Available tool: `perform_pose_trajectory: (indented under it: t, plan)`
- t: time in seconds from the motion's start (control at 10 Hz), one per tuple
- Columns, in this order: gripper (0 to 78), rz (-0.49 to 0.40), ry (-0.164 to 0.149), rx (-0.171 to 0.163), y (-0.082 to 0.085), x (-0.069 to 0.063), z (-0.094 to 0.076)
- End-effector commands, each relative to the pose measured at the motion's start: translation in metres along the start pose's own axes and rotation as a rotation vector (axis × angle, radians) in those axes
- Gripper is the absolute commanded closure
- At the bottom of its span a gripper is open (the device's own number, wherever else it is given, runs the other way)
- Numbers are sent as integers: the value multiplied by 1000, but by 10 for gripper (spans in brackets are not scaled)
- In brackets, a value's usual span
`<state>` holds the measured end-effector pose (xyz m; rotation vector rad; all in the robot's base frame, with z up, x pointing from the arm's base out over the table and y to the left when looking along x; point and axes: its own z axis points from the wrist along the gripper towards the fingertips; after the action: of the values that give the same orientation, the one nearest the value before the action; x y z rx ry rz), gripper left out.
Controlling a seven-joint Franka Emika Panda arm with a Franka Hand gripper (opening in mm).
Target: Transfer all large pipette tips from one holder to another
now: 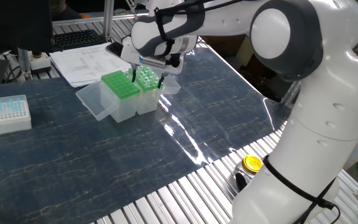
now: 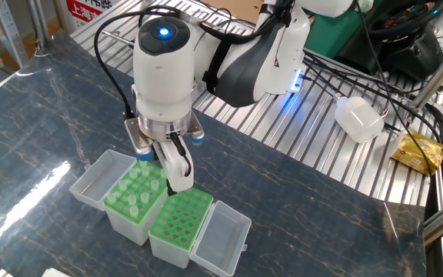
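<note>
Clear large pipette tips (image 2: pixel 138 197) stand in left green holder (image 2: pixel 134 206); right green holder (image 2: pixel 180 218) touches it, holes bare. Claw (image 2: pixel 158 178) directly over tips, fingers apart, blocking some. Small white box (image 1: pixel 6 113) sits well apart on table (image 1: pixel 166 162); papers (image 1: pixel 82 62) behind.

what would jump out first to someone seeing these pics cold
The big white arm dominates, its hand hanging just above two bright green tip racks set side by side on the dark table. One rack holds clear pipette tips; the other looks empty. A small white box sits apart.
</note>
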<state>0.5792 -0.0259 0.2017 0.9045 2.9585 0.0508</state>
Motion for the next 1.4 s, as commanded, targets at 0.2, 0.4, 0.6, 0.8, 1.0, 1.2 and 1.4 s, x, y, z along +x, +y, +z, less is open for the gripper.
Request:
perform_pose_trajectory:
  t: [0.2, 0.4, 0.6, 0.8, 1.0, 1.2, 1.4]
  plan:
    - [1, -13, -4, 3, 0, 0, 0]
    - [1, -15, -5, 5, 0, 0, 0]
    - [763, -15, -5, 5, 0, 0, 0]
    - [763, -15, -5, 5, 0, 0, 0]
    - [763, -15, -5, 5, 0, 0, 0]
    - [763, -15, -5, 5, 0, 0, 0]
    - [763, -15, -5, 5, 0, 0, 0]
